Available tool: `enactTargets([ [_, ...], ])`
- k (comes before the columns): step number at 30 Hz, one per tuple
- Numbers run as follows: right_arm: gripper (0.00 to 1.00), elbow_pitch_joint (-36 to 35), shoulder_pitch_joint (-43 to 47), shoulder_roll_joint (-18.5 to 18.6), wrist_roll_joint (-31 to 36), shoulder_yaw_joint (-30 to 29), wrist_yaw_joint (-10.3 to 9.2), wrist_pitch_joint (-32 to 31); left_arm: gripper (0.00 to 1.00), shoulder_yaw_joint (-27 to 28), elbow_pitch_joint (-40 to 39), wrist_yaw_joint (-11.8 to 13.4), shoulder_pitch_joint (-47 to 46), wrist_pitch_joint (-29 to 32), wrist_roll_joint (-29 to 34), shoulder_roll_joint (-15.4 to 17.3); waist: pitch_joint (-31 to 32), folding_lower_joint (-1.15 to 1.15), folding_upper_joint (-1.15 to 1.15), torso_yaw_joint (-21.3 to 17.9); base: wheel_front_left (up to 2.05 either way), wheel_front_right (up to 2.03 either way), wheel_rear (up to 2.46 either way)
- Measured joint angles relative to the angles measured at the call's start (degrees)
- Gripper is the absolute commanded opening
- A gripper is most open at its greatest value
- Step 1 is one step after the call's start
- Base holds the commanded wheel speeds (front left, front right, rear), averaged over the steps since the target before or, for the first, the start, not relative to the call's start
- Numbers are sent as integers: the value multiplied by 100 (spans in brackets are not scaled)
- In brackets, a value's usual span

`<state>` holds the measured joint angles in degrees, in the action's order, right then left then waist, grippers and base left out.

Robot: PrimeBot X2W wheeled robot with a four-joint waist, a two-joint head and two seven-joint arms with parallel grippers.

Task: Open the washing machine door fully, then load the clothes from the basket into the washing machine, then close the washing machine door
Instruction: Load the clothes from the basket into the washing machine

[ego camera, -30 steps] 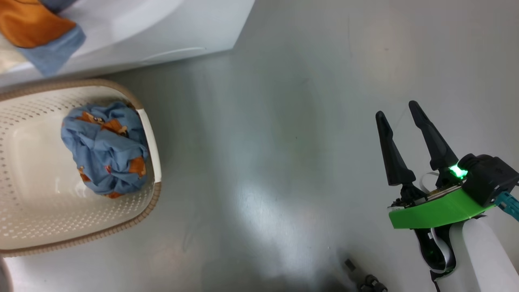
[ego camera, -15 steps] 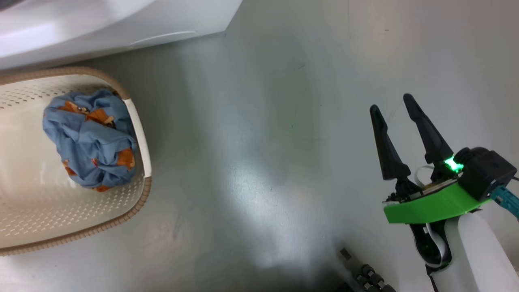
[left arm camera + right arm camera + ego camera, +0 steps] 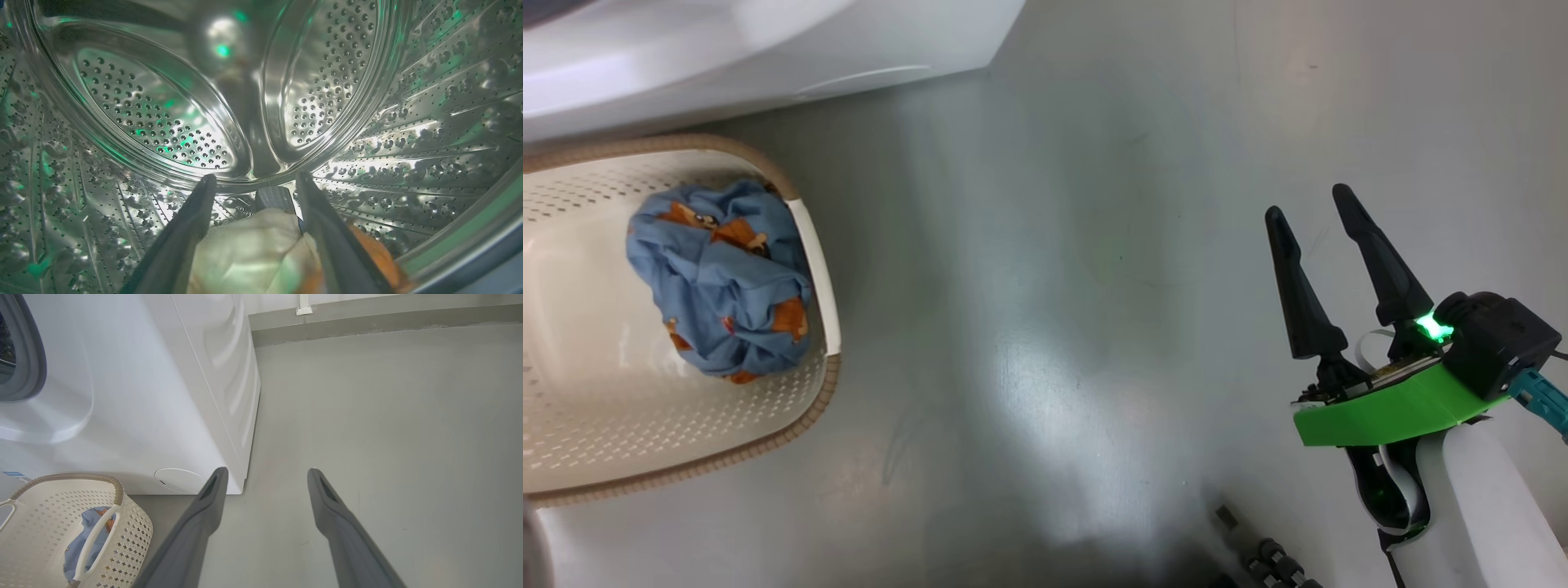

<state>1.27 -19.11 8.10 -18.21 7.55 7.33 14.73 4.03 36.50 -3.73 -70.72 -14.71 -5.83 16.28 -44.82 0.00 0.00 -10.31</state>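
Note:
My left gripper (image 3: 255,178) is inside the washing machine's steel perforated drum (image 3: 155,122). Its jaws are open, and a cream-white and orange garment (image 3: 253,249) lies loose low between the fingers. The white washing machine (image 3: 768,49) fills the head view's top left, with its blue-grey gasket (image 3: 28,355) at the right wrist view's left edge. The washing machine door is out of view. On the floor in front stands the basket (image 3: 572,457), holding a crumpled light blue garment with orange prints (image 3: 719,286). My right gripper (image 3: 1305,204) hovers open and empty over bare floor, far right of the basket.
Grey floor (image 3: 1054,286) stretches between the basket and my right arm. A round white flap (image 3: 179,479) and a small blue label (image 3: 12,473) sit low on the machine's front. A wall skirting (image 3: 367,318) runs beyond the machine. Dark parts of my base (image 3: 1266,563) show at the bottom.
The orange and blue cloth seen at the head view's top left a second ago has left that view. The camera shifted slightly. The right gripper has stayed in place.

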Motion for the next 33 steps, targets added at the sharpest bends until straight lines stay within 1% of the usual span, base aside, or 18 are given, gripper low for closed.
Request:
enactTargets([
  [6,100,29,0,3,0,-22,0,0,100,-1,177,-20,62,0,-8,-138,130,0,0,82,0,0,0],
  [12,100,67,2,4,0,-32,0,0,100,5,285,-57,387,0,-89,-320,333,0,0,154,0,0,0],
  [19,100,121,6,13,-8,-32,0,0,100,56,272,-65,765,0,-126,-417,563,0,0,227,0,0,0],
  [25,100,174,60,71,-9,-31,0,0,100,92,27,-108,1259,0,-147,-520,854,0,0,307,0,0,0],
  [33,100,263,268,103,-14,-26,0,0,100,222,-522,-115,2068,0,-151,-714,1329,0,0,422,0,0,0],
])
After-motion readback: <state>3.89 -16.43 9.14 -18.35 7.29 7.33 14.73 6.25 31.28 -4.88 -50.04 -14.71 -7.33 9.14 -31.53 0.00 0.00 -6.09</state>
